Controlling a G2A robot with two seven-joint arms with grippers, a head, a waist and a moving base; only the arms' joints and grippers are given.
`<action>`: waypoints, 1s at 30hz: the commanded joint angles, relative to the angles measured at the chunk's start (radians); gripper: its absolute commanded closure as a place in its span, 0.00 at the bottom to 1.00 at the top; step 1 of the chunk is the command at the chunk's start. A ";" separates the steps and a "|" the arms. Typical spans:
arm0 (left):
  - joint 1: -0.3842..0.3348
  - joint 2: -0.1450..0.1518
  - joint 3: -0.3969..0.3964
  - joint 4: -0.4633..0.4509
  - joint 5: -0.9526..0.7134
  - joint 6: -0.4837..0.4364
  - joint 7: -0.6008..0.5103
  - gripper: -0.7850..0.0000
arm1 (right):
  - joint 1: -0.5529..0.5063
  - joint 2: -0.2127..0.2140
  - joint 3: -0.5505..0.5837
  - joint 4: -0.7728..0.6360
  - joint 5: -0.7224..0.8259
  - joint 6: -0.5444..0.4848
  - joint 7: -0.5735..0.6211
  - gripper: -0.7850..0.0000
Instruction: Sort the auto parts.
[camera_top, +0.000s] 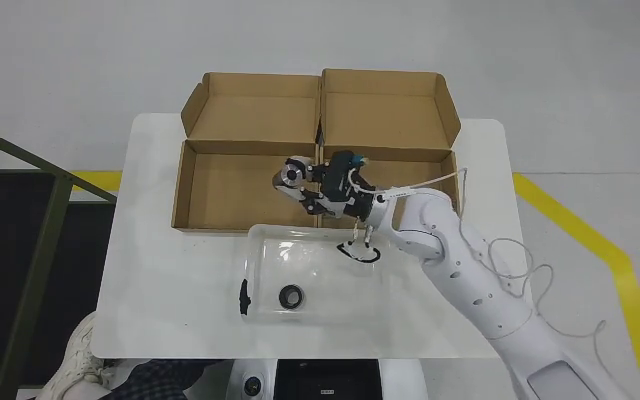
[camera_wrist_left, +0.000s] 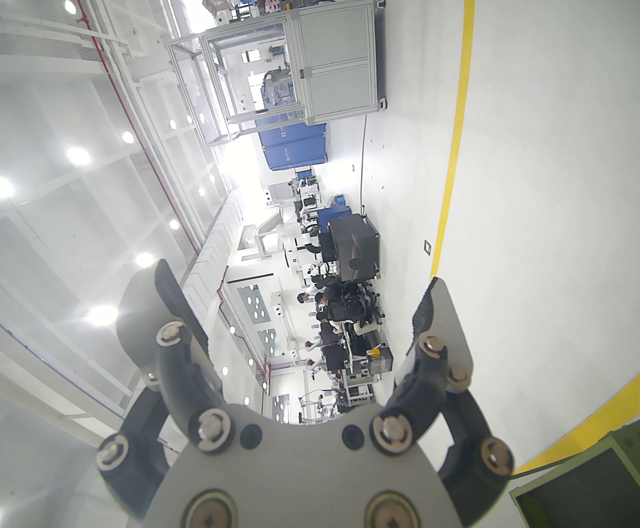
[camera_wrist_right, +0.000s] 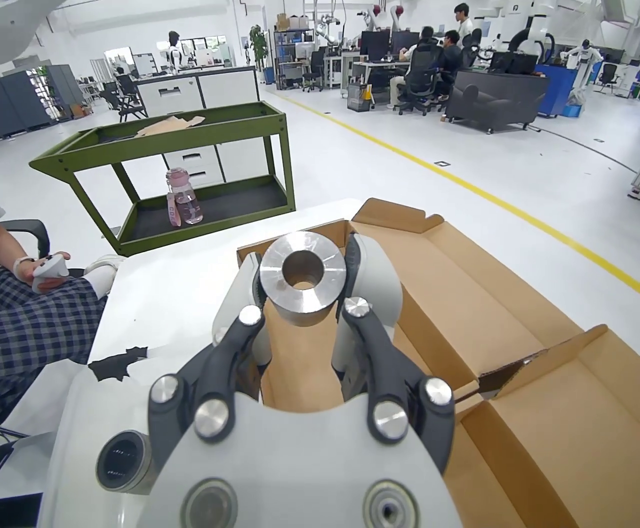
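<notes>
I have the right pincer (camera_wrist_right: 305, 260) clenched on a metal ring (camera_wrist_right: 325, 265). Its pads press the round outer wall from two sides, so the flat face with the bore looks back at my wrist camera. That hold makes sense to me: the wall gives two opposed contact spots and the ring can't pivot much.

From above, the piece hangs over the left box (camera_top: 225, 190), just left of the wall it shares with the right box (camera_top: 432, 170). As far as I can judge it is off the cardboard floor. Both boxes sit side by side at the far side of the surface (camera_top: 150, 260) with their lids folded back, which leaves them open to a reach from the near side.

The clear bin (camera_top: 250, 262) stands nearer to me, right up against the boxes, and reads as the supply. A black ring (camera_top: 291, 295) and a thin black part (camera_top: 243, 297) lie toward its left end. The dark loop (camera_top: 360, 252) by its far wall hangs from my right arm and is not a piece in the bin.

I judge this to be the drop-off for the metal piece, though I can't confirm the sorting rule from here. I'd lower it before letting go, because a heavy ring dropped on its edge could roll or bounce toward the divider.

The left pincer (camera_wrist_left: 300, 290) is released, fingers spread wide and pointing off into the room. I take it as parked, so the working arm has the boxes to itself.
</notes>
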 joint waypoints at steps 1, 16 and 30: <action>0.000 0.000 0.000 0.000 0.000 0.000 0.000 0.00 | 0.003 -0.004 -0.007 -0.004 -0.019 0.033 0.018 1.00; 0.000 0.000 0.000 0.000 0.000 0.000 0.000 0.00 | 0.022 -0.022 -0.047 0.005 -0.047 0.095 0.099 1.00; 0.000 0.000 0.000 0.000 0.000 0.000 0.000 0.00 | 0.022 -0.022 -0.047 0.005 -0.047 0.095 0.099 1.00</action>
